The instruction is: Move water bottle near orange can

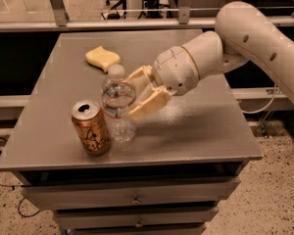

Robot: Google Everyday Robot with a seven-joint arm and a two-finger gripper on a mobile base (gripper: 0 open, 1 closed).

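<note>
The water bottle (118, 105), clear and ribbed with a white cap, stands upright on the grey table (196, 131), close to the front left. The orange can (91, 127) stands just left of it and a little nearer to me, almost touching it. My gripper (132, 96) reaches in from the right. Its tan fingers (148, 104) lie on the bottle's far and near sides at mid height and are opening to let it go. The bottle's base is on or just above the tabletop.
A yellow sponge (103, 58) lies at the back left of the table. My white arm (255, 38) crosses over the table's right side. Drawers (137, 199) sit under the tabletop. A metal rail (137, 21) runs behind the table.
</note>
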